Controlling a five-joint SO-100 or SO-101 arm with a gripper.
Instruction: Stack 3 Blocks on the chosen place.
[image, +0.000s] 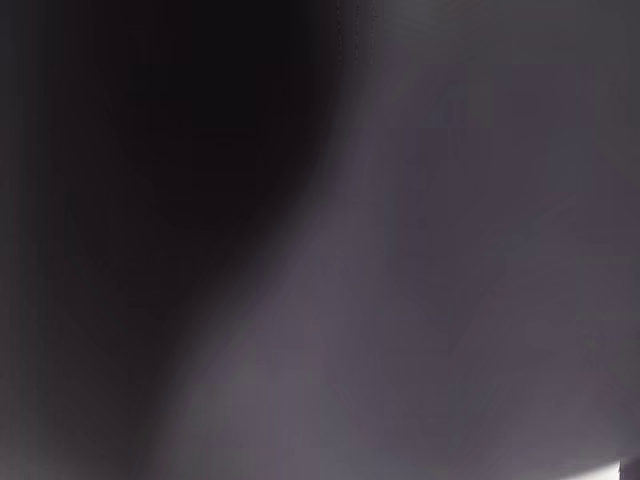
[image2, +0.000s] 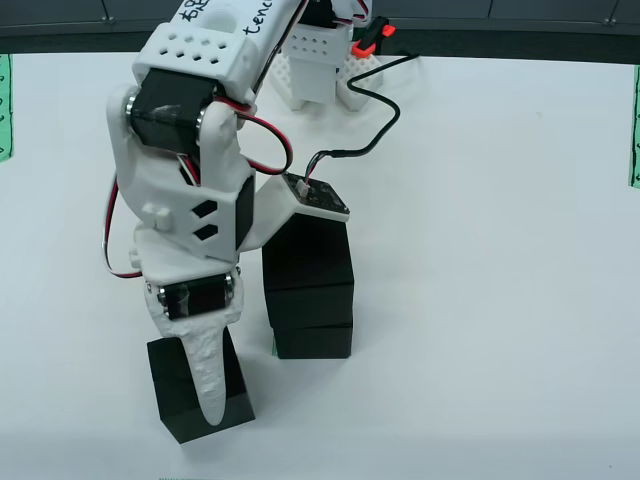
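Black cubes: we see two stacked (image2: 310, 290), the third block (image2: 195, 395) under our end effector (image2: 208, 385). Stack lies toward two o'clock; grip state we cannot tell.

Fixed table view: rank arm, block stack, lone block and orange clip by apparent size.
1. Arm
2. Block stack
3. Lone block: partly hidden by the arm and nearer the camera, so the gap to the stack is unsure
4. Orange clip
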